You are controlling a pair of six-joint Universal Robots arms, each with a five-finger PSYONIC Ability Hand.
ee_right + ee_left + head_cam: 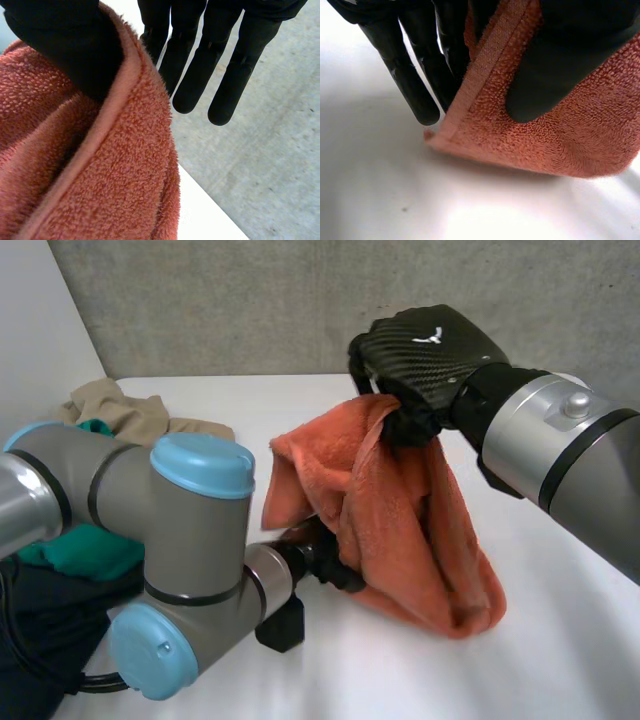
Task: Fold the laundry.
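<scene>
Orange terry towel hangs bunched: right hand pinches its top, left hand pinches a lower hem at the bench. Spreading stage, judged; next, draw the hands apart.

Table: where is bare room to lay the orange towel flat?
Free: the far strip of table between the beige cloth and the right hand; the near patch before the orange towel. Crowded: the left side, with green cloth, dark cloth and the left arm.

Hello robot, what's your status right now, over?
Right hand pinching towel up high. Left hand pinching its lower hem by table. Clothes pile off to the side, clear of towel.
</scene>
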